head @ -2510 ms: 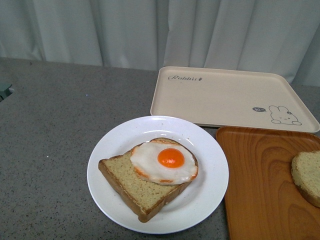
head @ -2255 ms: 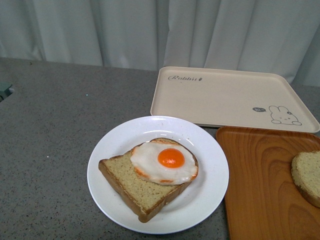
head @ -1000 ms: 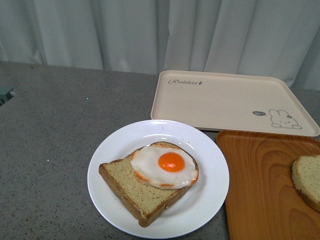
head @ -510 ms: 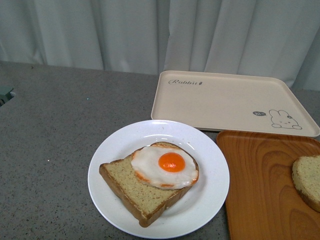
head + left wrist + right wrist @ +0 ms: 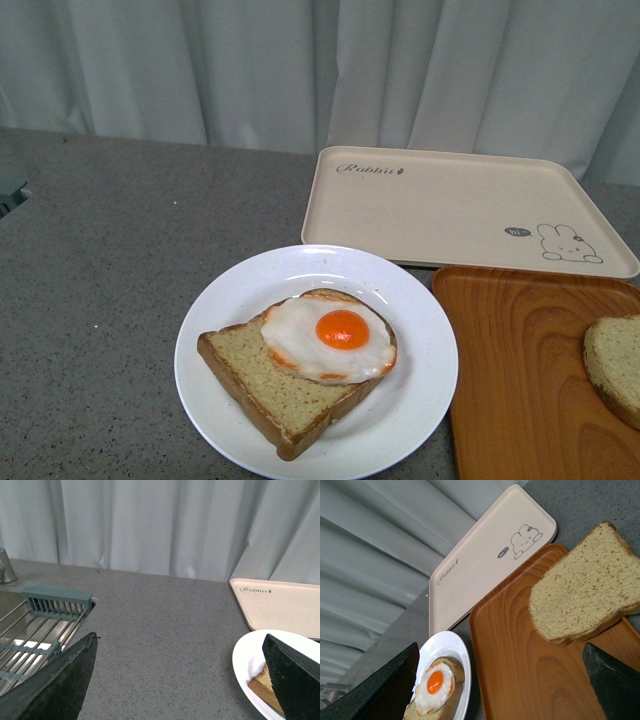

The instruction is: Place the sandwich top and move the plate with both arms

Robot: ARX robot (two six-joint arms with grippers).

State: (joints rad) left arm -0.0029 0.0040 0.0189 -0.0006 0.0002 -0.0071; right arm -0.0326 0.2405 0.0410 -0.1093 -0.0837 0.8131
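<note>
On the grey surface (image 5: 100, 260) sat the white plate (image 5: 415, 375), and it held one slice of bread (image 5: 262, 385) with a fried egg (image 5: 330, 338) on top. Just beside the plate, on the robot's right, lay the orange wooden tray (image 5: 520, 390). The sandwich top (image 5: 585, 587) lay across that tray's right rim, by itself, well apart from the plate. Its round end pointed toward the plate, so its long way ran from side to side. Behind both sat the cream rabbit tray (image 5: 450, 205). The left end effector (image 5: 178, 636) had its fingers (image 5: 60, 680) spread wide over the surface near the plate, and it held nothing. The right end effector (image 5: 500, 647) was spread wide too, up above the wooden tray, touching nothing.
</note>
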